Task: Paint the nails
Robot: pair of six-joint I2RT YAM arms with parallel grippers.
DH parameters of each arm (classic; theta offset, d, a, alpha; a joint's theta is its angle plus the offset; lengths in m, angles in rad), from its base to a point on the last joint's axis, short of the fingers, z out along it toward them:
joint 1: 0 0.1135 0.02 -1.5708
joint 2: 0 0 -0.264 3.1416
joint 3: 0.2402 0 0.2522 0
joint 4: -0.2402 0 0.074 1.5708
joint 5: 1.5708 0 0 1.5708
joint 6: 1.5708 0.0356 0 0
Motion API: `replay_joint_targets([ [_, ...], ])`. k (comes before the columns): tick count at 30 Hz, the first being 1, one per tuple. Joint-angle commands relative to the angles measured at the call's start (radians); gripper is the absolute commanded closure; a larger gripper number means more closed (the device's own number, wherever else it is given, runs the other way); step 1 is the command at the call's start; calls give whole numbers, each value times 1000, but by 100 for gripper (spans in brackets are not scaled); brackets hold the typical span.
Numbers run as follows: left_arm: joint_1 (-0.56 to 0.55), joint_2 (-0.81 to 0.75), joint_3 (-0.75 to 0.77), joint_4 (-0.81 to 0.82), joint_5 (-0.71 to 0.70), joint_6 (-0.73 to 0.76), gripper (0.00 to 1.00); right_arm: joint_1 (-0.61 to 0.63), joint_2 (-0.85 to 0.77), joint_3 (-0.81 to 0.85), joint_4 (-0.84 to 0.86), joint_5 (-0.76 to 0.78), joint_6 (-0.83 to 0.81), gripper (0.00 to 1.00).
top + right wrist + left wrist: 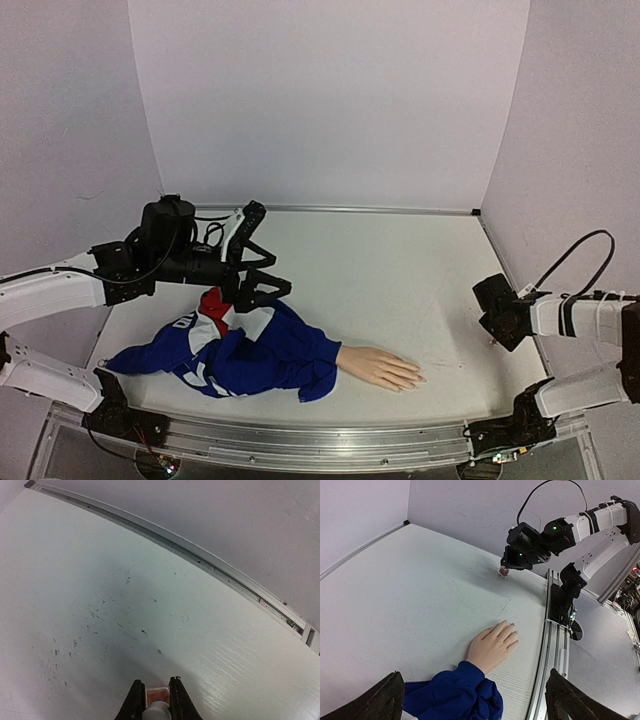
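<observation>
right claw [155, 686] clenched on small pinkish bottle [157, 695], low over tabletop [100, 580] – likely staged on fingertip side; left claw [260, 288] spread wide, empty, above blue sleeve [250, 358], maybe to steady it; mannequin hand [380, 368] flat, palm down, near front edge, long axis along edge – nails [510, 628] point toward right arm [580, 315]

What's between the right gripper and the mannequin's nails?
Nothing: only bare, scuffed tabletop lies between the right gripper, holding the pinkish bottle, and the nails; clearest in left wrist view.
</observation>
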Motion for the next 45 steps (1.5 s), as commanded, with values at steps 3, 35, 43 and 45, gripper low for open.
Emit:
replay_joint_targets([
  [3, 1, -38, 44, 8, -9, -5, 1, -6, 12, -28, -28, 75, 117, 97],
  [35, 0, -459, 241, -23, -812, 256, 1, -7, -688, 532, -143, -634, -916, 2],
  [43, 2, -533, 242, -26, -850, 313, 1, -7, -771, 609, -131, -606, -925, 2],
  [45, 1, -539, 240, -27, -857, 315, 1, -7, -771, 611, -136, -577, -909, 2],
])
